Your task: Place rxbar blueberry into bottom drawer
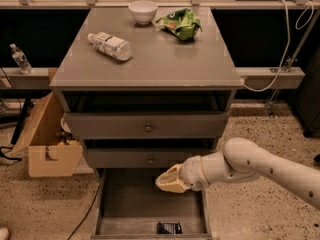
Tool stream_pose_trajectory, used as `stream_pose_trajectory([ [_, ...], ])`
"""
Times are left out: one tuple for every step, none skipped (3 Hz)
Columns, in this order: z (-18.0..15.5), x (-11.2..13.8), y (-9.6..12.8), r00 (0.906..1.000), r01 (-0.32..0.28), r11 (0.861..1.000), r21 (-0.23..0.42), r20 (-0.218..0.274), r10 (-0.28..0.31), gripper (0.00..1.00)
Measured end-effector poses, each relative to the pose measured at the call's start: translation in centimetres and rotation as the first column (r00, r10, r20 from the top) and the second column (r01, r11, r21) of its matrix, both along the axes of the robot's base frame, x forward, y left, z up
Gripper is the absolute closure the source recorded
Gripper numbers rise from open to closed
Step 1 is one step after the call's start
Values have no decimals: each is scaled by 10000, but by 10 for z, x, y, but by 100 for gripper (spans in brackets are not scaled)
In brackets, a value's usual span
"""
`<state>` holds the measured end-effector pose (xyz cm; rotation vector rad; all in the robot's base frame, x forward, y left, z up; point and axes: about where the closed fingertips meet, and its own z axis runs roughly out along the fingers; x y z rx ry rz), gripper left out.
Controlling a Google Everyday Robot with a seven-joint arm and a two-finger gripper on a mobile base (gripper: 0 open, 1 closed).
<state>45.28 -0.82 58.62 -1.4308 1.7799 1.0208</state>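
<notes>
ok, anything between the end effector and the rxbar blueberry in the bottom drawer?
Nothing. In the camera view, only bare floor of the bottom drawer separates the end effector, over the drawer's back, from the rxbar blueberry at its front.
</notes>
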Motion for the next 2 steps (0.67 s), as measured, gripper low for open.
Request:
stream_pose_trajectory([
  [1, 0, -2, 10000, -2, 10000, -30, 32, 2, 29],
  [53, 15, -62, 9885, 852, 9938, -713, 1308, -754, 1],
])
